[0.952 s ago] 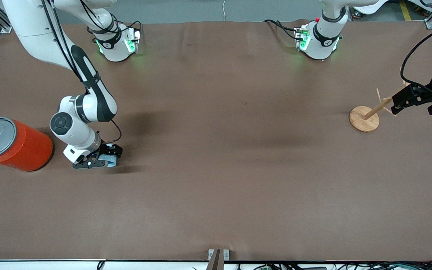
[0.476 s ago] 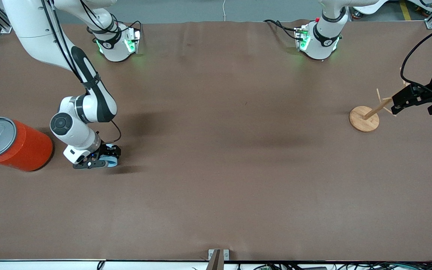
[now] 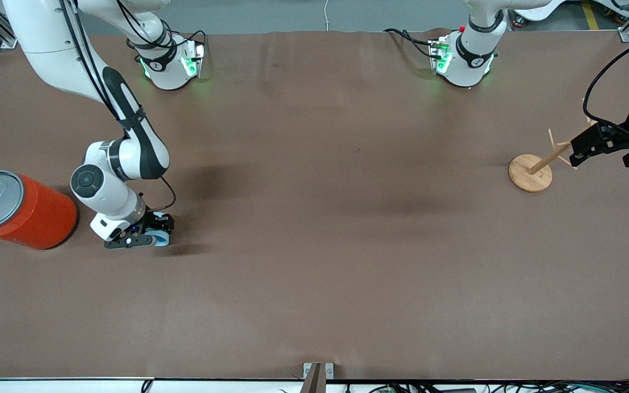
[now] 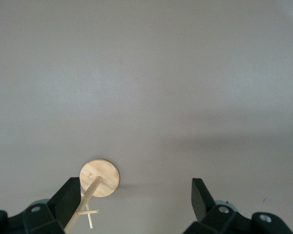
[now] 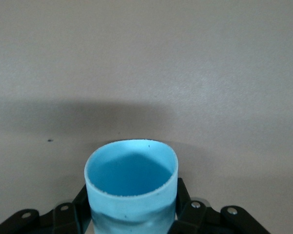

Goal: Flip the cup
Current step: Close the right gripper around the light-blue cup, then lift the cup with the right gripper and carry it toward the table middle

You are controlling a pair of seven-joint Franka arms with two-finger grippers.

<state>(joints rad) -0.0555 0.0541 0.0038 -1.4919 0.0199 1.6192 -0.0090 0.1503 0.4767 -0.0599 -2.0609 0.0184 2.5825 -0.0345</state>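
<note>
Right hand (image 3: 153, 236) is pinching the cup (image 3: 160, 237) low over the bench (image 3: 314, 245) at the right arm's end, just beside the orange canister (image 3: 25, 210); in the right wrist view its fingers (image 5: 185, 207) are pressing on both sides of the light blue cup (image 5: 132, 190), whose open mouth is showing a brighter blue inside. Left hand (image 3: 582, 150) is waiting with its fingers (image 4: 201, 195) spread, hanging over the wooden peg stand (image 3: 530, 172) at the left arm's end.

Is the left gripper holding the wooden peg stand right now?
No, the left gripper stands open in the air by the wooden peg stand, with nothing between its fingers.
</note>
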